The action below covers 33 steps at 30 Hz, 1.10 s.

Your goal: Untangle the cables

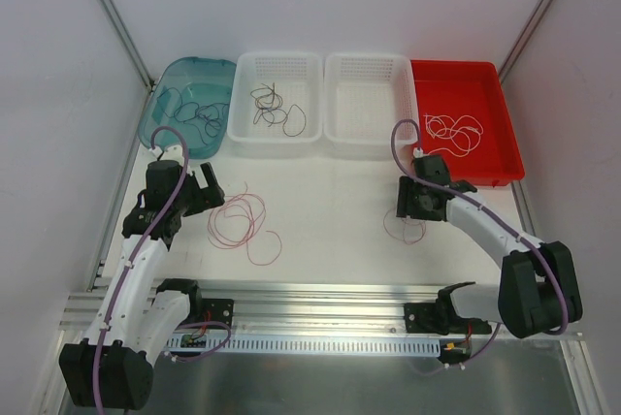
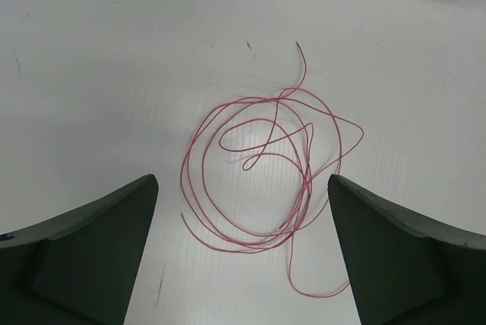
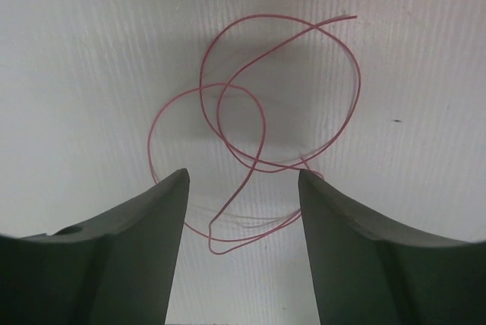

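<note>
Teal bin (image 1: 170,80): far left; I see dark cables (image 1: 199,112) lying loose in it.
Left gripper (image 1: 207,184): spread wide in my wrist view (image 2: 243,188), pinching nothing, hanging over the table (image 1: 330,192) on the near left.
Big pink cable (image 1: 238,219): a loose coil of several loops flat on the table, just right of the left gripper. From the wrist I see it between and beyond the two fingers (image 2: 262,156), touching neither.
First white basket (image 1: 279,58): far, right of the teal bin, with brown and black cables (image 1: 275,105) in a small heap.
Second white basket (image 1: 369,58): touching the first on its right.
Small pink cable (image 1: 405,229): on the table under the right gripper, well apart from the big coil.
Right gripper (image 1: 412,204): fingers apart, and I see the strand (image 3: 262,127) lying on the table in the gap (image 3: 243,177), not clamped.
Red tray (image 1: 456,68): far right, holding white cables (image 1: 451,131).
</note>
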Available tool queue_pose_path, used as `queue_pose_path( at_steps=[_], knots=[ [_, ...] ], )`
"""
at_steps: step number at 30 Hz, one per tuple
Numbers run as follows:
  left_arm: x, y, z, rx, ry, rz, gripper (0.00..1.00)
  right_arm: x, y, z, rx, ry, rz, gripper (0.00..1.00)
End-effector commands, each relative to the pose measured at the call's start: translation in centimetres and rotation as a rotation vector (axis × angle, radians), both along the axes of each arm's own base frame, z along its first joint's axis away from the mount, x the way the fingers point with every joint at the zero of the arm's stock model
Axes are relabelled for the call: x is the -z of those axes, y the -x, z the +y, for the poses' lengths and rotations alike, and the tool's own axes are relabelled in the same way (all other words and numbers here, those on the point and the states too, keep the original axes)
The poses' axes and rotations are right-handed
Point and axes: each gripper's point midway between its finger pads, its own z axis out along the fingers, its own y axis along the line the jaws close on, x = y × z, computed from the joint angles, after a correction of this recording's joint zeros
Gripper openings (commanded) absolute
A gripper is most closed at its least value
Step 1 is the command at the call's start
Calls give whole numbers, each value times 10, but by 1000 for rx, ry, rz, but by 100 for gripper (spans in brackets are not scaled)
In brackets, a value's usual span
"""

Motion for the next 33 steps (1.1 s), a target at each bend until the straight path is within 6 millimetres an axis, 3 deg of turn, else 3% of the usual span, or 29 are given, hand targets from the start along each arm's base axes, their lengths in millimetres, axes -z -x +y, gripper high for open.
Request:
queue_pose_path(
  at_steps=[1,7,17,18,21,22,25,26,29,33],
  knots=[
    [-3,-4,-3,32,1,-25,96,-11,-10,-6,-30,66,-14,64],
    [-3,-4,-5,39,5,-27,96,-10,-15,-8,-82,115,28,68],
    [-3,-4,-6,47,5,-29,96,21,0,9,-175,37,233,64],
    [-3,-4,-6,47,5,-29,96,22,1,9,-175,31,241,62],
    [-3,-4,-6,48,6,-29,96,24,3,9,-175,35,257,44],
    [-3,-4,-6,50,8,-30,96,23,4,9,-177,35,259,29],
    [-3,-4,-7,51,9,-29,96,11,2,14,-188,27,218,5],
    [-4,-4,-7,51,9,-30,96,6,4,14,-193,28,218,1],
    [-4,-5,-8,56,13,-32,96,-18,0,20,-217,28,171,1],
    [-4,-5,-8,56,13,-32,95,-70,-13,28,-239,22,56,1]
  ],
)
